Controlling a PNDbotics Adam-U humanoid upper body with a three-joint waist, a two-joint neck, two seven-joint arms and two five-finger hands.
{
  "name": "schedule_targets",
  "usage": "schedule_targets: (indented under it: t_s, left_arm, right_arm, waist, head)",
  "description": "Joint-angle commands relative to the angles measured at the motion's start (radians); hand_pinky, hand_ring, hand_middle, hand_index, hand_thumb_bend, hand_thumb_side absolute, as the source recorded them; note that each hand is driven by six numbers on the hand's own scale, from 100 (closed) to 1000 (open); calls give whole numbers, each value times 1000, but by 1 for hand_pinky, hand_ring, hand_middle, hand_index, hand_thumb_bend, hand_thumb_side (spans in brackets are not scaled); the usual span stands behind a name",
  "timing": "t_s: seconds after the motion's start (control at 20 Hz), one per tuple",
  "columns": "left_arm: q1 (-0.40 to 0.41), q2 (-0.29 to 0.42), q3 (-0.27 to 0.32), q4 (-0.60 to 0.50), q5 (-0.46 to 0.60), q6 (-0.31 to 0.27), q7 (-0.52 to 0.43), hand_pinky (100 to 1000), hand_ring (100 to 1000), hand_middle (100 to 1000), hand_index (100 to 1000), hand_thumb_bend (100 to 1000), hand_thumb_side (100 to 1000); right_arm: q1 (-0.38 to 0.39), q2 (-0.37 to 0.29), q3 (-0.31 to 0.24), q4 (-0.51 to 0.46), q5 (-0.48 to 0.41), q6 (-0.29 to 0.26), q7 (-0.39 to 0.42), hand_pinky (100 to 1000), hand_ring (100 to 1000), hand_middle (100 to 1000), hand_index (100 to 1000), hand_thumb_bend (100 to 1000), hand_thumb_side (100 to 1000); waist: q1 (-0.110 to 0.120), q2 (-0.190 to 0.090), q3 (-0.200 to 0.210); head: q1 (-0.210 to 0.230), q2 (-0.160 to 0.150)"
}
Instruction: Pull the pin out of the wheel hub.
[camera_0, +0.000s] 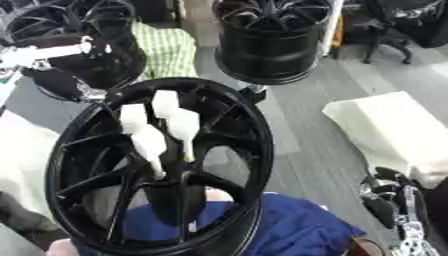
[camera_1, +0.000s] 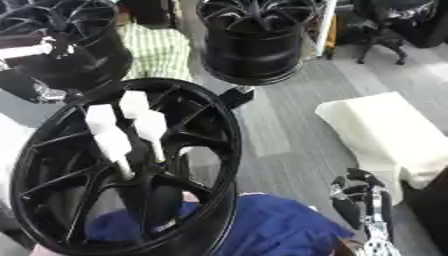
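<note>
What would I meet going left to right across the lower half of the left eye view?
Large black spoked wheel hub, with white pins standing in it → grey floor → white cushion-like block → the robot's right hand, near the lower right corner.

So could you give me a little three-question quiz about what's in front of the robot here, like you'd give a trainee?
1. True or false: the white pins are already out of the wheel.
2. Which robot hand shows at the lower right: left or right?
3. What lies under the wheel: (a) blue cloth, (b) red box, (c) newspaper?

Key:
1. False; they stand in the hub.
2. The right robot hand, away from the wheel, holding nothing.
3. (a) blue cloth.
</note>
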Motion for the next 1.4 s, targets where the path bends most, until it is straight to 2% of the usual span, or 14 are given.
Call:
schedule_targets:
  t_s: [0.05,0.3,0.75,1.0,1.4]
  left_arm:
    - [-30,2,27,49,-53,-232,-194,796,762,786,888,417,517]
    - [-23,-19,37,85,-114,-314,-195,791,761,782,885,436,530]
    - [-11,-31,0,119,-58,-440,-195,791,767,782,883,459,554]
    - [-4,-37,-27,110,-30,-474,-195,786,765,777,882,455,557]
    - [4,-42,-83,73,1,-486,-195,771,744,752,872,406,522]
  right_arm:
    - [-7,-11,-8,-9,1,1,-4,487,528,644,741,119,151]
    - [-6,-11,-9,-9,-1,1,-5,488,528,644,741,119,152]
    - [-7,-11,-9,-9,-1,2,-4,488,527,644,741,119,151]
    - [-9,-11,-8,-9,-1,1,-3,488,527,644,741,119,151]
    - [-13,-11,-6,-9,0,0,-2,488,527,643,741,119,151]
  waist:
    - [-3,-8,0]
    - [-5,-7,3]
    - [-5,-8,2]
    - [-5,-7,-1]
    - [-3,-7,-6]
  head:
    - [-4,-11]
    - [-4,-8]
    - [-4,-5]
    - [-4,-4]
    - [-5,-4]
